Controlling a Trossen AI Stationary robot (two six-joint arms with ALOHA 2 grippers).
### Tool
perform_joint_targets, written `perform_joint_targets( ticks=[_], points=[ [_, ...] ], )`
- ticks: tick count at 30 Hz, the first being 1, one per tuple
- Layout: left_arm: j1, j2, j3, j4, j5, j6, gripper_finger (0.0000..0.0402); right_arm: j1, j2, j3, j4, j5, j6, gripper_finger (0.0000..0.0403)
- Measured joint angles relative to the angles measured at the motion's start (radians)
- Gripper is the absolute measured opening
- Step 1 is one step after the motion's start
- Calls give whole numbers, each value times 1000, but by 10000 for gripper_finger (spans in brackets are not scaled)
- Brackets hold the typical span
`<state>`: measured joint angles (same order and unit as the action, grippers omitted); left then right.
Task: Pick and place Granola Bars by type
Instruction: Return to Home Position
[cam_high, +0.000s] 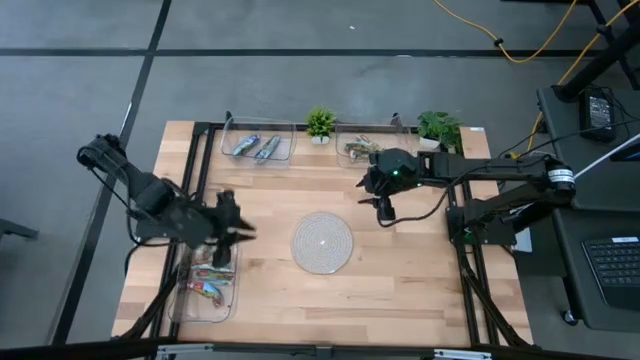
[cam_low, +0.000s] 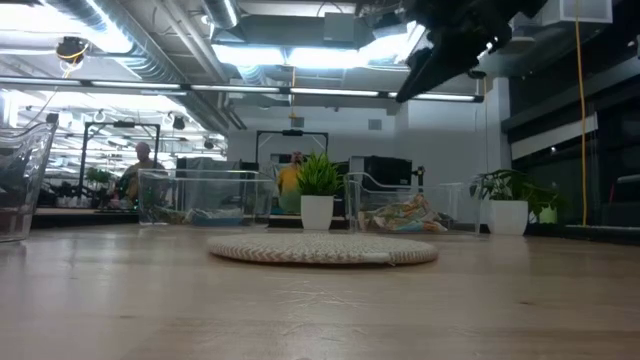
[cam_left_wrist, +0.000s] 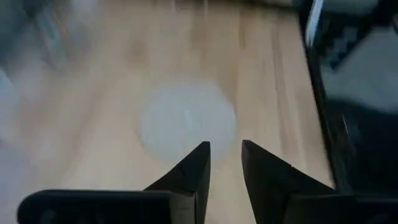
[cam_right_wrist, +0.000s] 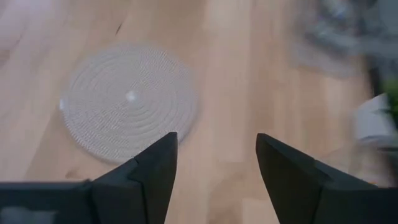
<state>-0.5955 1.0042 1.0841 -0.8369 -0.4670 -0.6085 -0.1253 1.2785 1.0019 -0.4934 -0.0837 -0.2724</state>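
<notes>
High view, Granola Bars (cam_high: 257, 147) in trays (cam_high: 284, 126)

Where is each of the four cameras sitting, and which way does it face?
High view: overhead, straight down on the light wooden table; dark left arm and right arm show.
Low view: table-top height, level toward the small green potted plant; right arm overhead.
Left wrist view: on that arm, down past the left fingers, narrowly parted.
Right wrist view: on that arm, down past the right fingers, wide open.
Shared: all four show the round woven mat.
</notes>
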Motion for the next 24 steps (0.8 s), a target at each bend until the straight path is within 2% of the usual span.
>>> perform_joint_targets(
  ticks=[4, 6, 9, 13, 16, 18, 21, 24],
  points=[
    [55, -4, 91, 140, -147, 342, 77, 0, -73, 2, 34, 76, -38, 219],
    [97, -16, 114, 200, -152, 486, 70, 0, -122, 1, 49, 130, -48, 219],
    [220, -61, 119, 242, -53, 605, 56, -1, -211, -23, 92, 200, -50, 219],
    [441, -125, 117, 203, 107, 614, 34, -1, -354, -107, 127, 289, -51, 219],
    [585, -153, 117, 167, 235, 636, 19, -1, -476, -210, 220, 307, -54, 219],
    [659, -166, 97, 168, 310, 647, 11, -1, -549, -289, 284, 282, -54, 219],
    [734, -212, -16, 218, 397, 645, 6, -1, -642, -400, 372, 226, -49, 219],
    [783, -288, -206, 353, 442, 604, 4, -1, -707, -488, 436, 188, -47, 219]
  ],
)
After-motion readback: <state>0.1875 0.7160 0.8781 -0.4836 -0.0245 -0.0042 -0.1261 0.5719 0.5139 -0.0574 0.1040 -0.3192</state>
